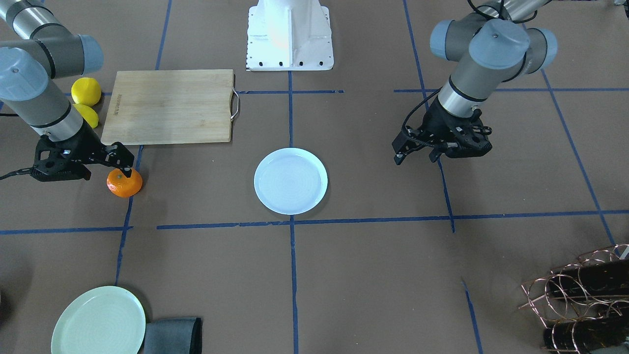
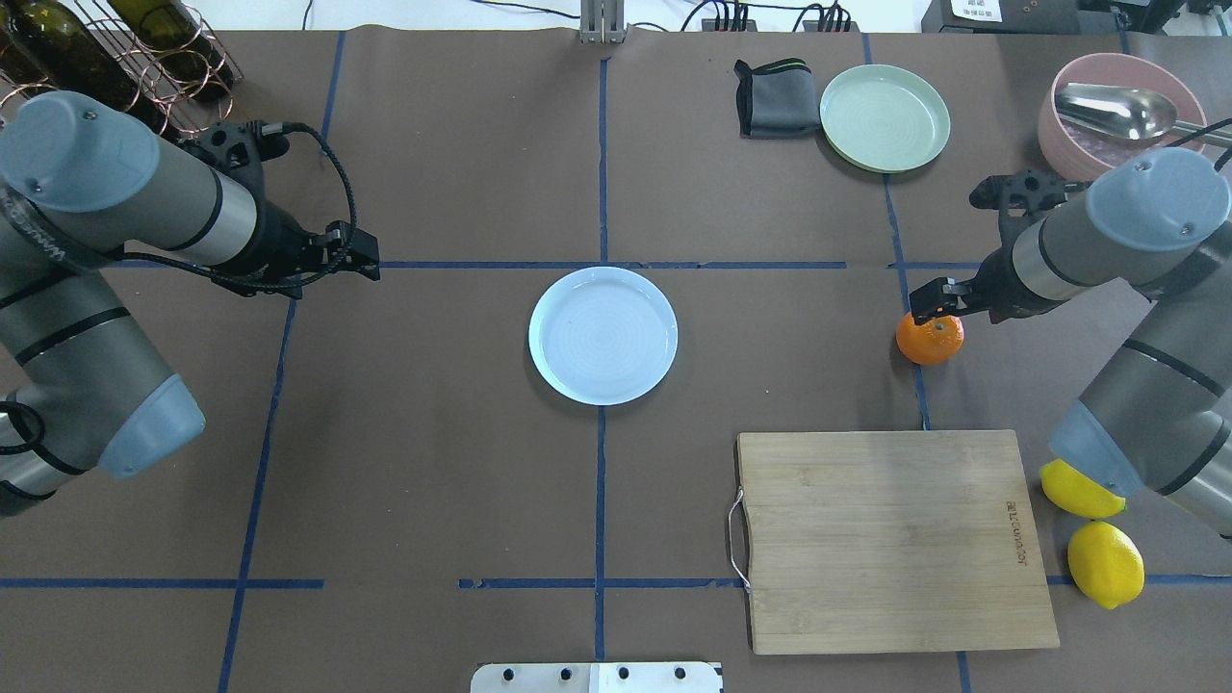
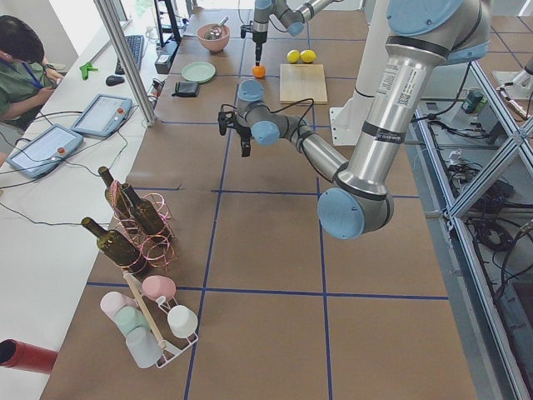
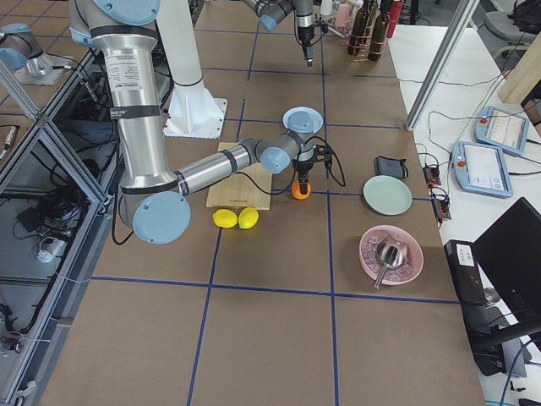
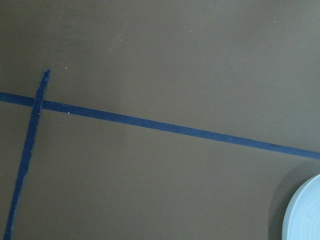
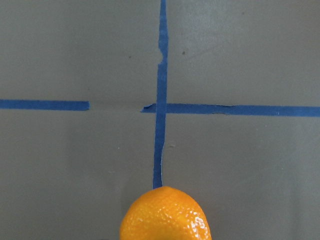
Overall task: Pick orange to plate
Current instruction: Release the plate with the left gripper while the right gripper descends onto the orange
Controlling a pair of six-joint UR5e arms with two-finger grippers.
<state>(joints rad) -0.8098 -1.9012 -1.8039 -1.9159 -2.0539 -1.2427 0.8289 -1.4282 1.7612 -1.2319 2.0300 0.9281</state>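
Bright orange, the orange point(image 2: 930, 339) sits just under your right gripper point(image 2: 936, 306), jaws spread wide open, so centre it, sink low, squeeze gently

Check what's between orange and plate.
Nothing. From the orange to the plate there is only bare brown table, as the overhead view shows.
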